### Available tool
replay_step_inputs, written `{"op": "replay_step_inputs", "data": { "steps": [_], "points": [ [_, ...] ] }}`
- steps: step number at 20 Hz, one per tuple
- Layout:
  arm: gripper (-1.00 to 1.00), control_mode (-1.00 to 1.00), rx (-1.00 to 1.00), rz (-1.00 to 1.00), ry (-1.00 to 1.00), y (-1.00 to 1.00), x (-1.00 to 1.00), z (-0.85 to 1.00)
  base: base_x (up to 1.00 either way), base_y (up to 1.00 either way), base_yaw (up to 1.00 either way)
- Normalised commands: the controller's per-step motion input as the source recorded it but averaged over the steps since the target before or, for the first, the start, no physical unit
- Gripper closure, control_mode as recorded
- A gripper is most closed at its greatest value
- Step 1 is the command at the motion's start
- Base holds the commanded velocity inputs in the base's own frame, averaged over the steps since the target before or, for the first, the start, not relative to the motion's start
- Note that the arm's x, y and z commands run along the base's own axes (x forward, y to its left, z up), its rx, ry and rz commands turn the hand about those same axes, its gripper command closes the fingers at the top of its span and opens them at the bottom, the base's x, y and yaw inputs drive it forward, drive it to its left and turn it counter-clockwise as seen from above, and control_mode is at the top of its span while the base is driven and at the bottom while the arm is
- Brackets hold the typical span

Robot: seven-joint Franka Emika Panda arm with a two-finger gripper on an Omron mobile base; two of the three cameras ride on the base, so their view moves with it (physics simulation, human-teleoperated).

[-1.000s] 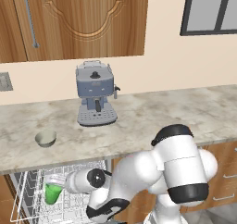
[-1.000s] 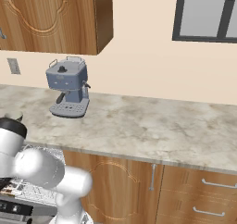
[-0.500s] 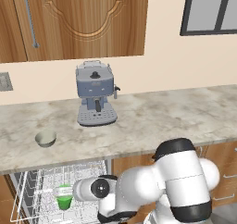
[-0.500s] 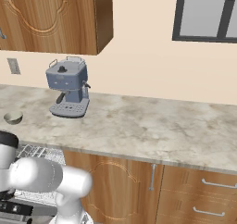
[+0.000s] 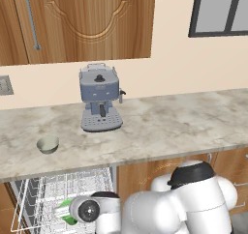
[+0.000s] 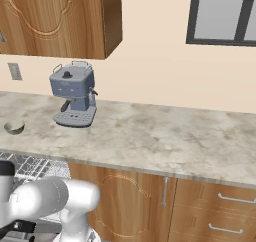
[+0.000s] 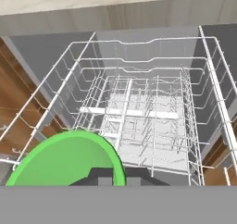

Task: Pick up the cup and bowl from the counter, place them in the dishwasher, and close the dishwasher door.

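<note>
The green cup (image 7: pixel 69 160) hangs low over the front left of the dishwasher's white wire rack (image 7: pixel 143 107), with my gripper (image 7: pixel 113 177) shut on its rim. From the left base view the cup (image 5: pixel 65 212) shows tilted beside my wrist, above the pulled-out rack (image 5: pixel 58 187). The grey-beige bowl (image 5: pixel 47 143) sits on the counter (image 5: pixel 164 126) left of the coffee machine; the right base view has the bowl (image 6: pixel 14 127) at the counter's (image 6: pixel 165 141) far left. The dishwasher door is partly in view.
A grey coffee machine (image 5: pixel 100 104) stands at the back of the counter, right of the bowl. Wooden wall cupboards (image 5: pixel 82 20) hang above. Wooden cabinet fronts and drawers (image 6: pixel 200 206) lie to the right of the rack (image 6: pixel 30 163).
My arm has carried the cup to the right and lower over the rack, and the elbow has dropped. The bowl has not moved.
</note>
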Motion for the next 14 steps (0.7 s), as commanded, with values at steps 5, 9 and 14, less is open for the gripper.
{"op": "replay_step_inputs", "data": {
  "steps": [5,9,14],
  "points": [
    [1.0,-1.0,-0.1,0.0,0.0,-0.01,0.0,-0.13,0.0,0.0,0.0],
    [1.0,-1.0,-0.11,0.0,-0.04,-0.09,0.0,-0.22,0.0,0.0,0.0],
    [1.0,-1.0,-0.13,0.0,-0.04,-0.09,0.0,-0.31,0.0,0.0,0.0]
  ]
}}
